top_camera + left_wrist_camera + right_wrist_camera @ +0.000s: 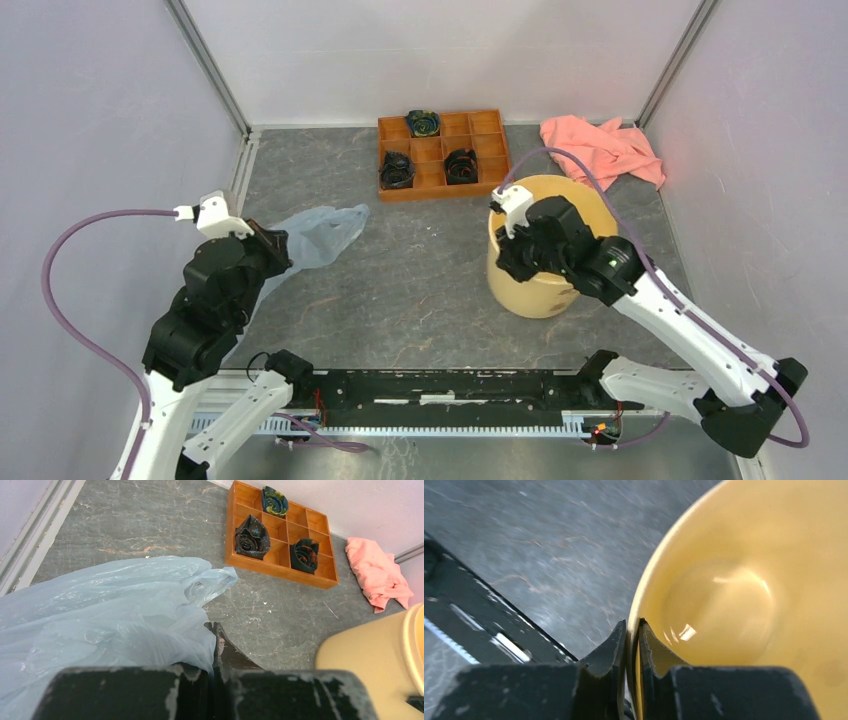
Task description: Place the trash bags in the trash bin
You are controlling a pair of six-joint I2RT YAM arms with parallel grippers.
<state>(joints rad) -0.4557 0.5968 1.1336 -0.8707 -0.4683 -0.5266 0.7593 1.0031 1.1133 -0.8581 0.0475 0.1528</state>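
Note:
The trash bag [322,233] is a thin pale blue plastic bag, held up above the table left of centre. My left gripper [276,247] is at its near end and shut on a fold of it. In the left wrist view the trash bag [115,610] billows over the left finger of the left gripper [216,630]. The trash bin [540,288], a pale yellow bucket, stands upright on the right. My right gripper [503,238] is at its left rim. In the right wrist view the right gripper [631,626] is shut on the rim of the trash bin [724,580], one finger inside and one outside.
An orange-brown compartmented tray [440,193] with dark rolled items sits at the back centre, also seen as the tray [278,569] in the left wrist view. A salmon-pink cloth [602,150] lies at the back right, behind the bin. White walls close in the table on three sides.

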